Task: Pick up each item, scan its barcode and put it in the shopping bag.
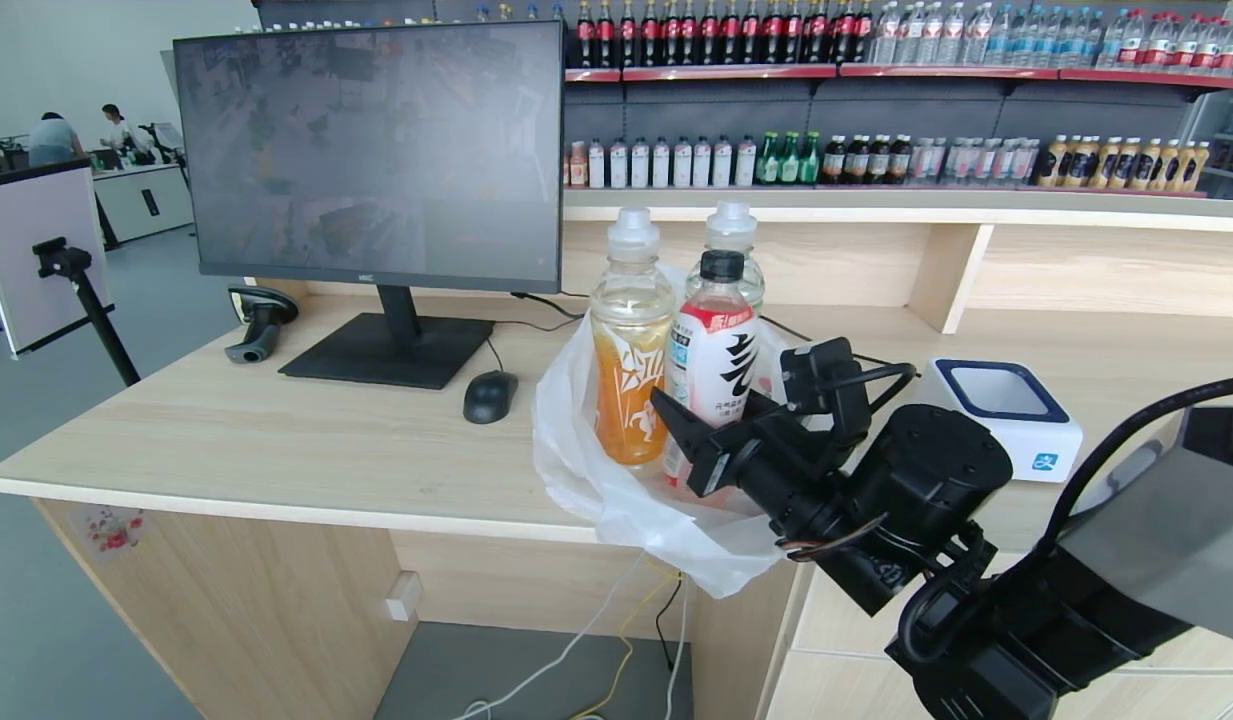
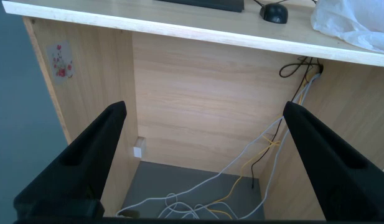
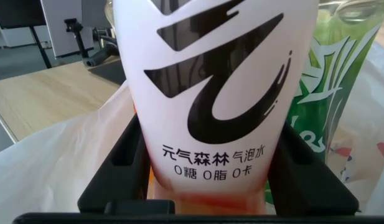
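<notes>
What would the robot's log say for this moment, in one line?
right jaws: shut on white bottle | bottle: upright in shopping bag, beside orange bottle | left jaws: open, below counter

A wooden desk (image 1: 276,440) holds a big dark screen (image 1: 376,150) on its stand, a black mouse (image 1: 490,396) just beside it, a hand scanner (image 1: 259,320), a white shopping bag (image 1: 616,500) at the front edge, and a small white box (image 1: 1006,415).

The shopping bag (image 1: 576,470) is crinkly translucent plastic, the bottle (image 1: 711,360) glossy plastic, the counter (image 1: 276,440) matt wood-grain.
</notes>
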You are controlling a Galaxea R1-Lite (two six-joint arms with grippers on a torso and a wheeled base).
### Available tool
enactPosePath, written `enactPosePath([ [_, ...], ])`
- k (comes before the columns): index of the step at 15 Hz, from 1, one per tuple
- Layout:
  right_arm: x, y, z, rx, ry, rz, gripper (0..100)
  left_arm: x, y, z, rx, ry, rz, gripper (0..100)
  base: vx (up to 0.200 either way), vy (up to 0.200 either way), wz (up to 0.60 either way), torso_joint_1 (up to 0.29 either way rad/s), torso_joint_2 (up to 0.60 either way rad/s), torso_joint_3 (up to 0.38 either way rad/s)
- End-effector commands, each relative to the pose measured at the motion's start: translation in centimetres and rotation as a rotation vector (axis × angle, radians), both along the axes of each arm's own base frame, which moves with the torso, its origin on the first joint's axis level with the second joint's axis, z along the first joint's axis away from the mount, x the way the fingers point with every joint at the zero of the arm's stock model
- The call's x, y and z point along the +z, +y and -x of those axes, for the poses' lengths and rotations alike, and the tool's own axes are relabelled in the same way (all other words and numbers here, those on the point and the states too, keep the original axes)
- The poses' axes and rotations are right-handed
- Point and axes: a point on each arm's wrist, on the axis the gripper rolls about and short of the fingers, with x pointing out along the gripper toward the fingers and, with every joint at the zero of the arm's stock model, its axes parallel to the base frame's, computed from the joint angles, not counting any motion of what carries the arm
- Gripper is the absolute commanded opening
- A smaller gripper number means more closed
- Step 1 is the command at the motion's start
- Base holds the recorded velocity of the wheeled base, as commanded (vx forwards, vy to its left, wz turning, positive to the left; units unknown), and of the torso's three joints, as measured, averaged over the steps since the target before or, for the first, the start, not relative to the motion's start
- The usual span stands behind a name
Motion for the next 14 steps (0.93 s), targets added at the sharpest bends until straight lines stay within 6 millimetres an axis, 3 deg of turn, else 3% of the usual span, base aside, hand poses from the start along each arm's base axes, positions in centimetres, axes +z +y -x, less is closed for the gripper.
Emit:
enactPosePath([
  [1, -0.35, -0.24, 0.40, 0.001, 0.019, 0.015, 0, 0.00, 0.00, 0.00, 0.000, 0.000, 0.000, 100, 0.000, 0.000, 0.00, 0.000, 0.00, 0.000],
  [11, -0.52, -0.26, 0.59, 0.003, 0.023, 0.025, 0, 0.00, 0.00, 0.00, 0.000, 0.000, 0.000, 100, 0.000, 0.000, 0.00, 0.000, 0.00, 0.000],
  [12, -0.45, -0.23, 0.56, 0.003, 0.021, 0.023, 100, 0.00, 0.00, 0.00, 0.000, 0.000, 0.000, 100, 0.000, 0.000, 0.00, 0.000, 0.00, 0.000],
  [14, -0.40, -0.29, 0.54, 0.002, 0.020, 0.022, 100, 0.00, 0.00, 0.00, 0.000, 0.000, 0.000, 100, 0.000, 0.000, 0.00, 0.000, 0.00, 0.000],
])
